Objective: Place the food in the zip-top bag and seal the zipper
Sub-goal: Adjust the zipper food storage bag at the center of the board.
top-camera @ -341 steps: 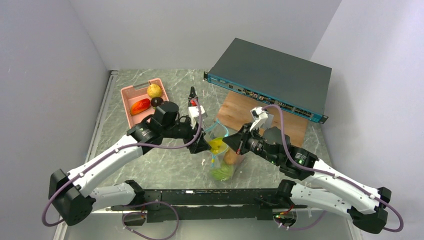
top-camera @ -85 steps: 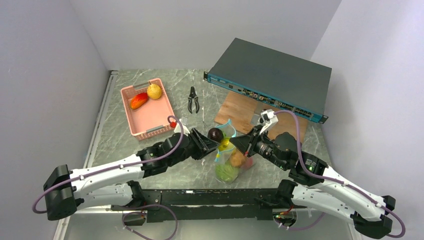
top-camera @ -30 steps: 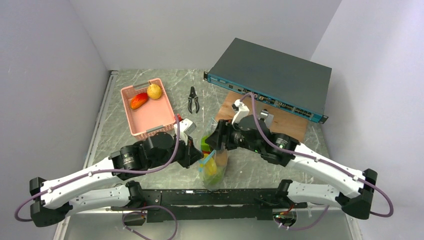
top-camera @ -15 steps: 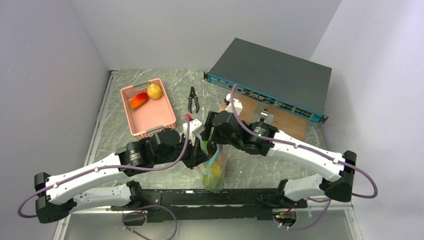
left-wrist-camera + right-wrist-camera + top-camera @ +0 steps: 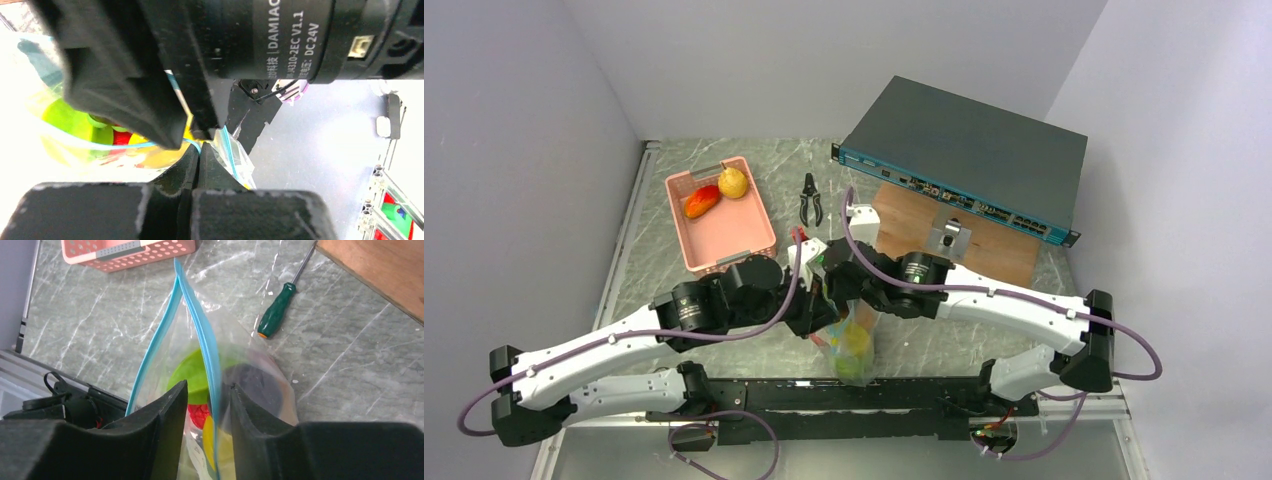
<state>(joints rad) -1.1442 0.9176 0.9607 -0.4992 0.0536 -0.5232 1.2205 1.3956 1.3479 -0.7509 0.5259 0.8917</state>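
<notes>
While the zip-top bag (image 5: 849,345) sits near the front edge of the desk (image 5: 674,150), both my jaws are at its top.

At the far left, the pink basket (image 5: 724,235) holds a red-orange fruit (image 5: 702,202) and a yellow pear (image 5: 733,182). They are the same two as 2.8 seconds ago. The dark fruit that lay with them 11.4 seconds ago is not in the basket now. The black pliers (image 5: 810,200) lie just right of the basket, in the same place as before.

My left jaws are clenched. Their fingers (image 5: 240,215) press together on the top edge of the bag, and they no longer carry the dark fruit as they did 2.8 seconds ago.

In the bag I see a green piece (image 5: 192,372), a red piece (image 5: 199,415), a yellow piece (image 5: 220,440) and a dark round one (image 5: 255,385).

My right jaws stand a little apart. One lip of the teal zipper (image 5: 209,347) runs between their fingers (image 5: 165,440), and the other lip passes outside them. The two lips meet only at the far end.

Since 0.5 seconds ago, the right arm (image 5: 1014,300) has reached further left, so my two jaws are now very close together.

A green-handled screwdriver (image 5: 275,312) lies beside the bag. Further right are the wooden board (image 5: 984,250) and the network switch (image 5: 964,150), both unmoved.
</notes>
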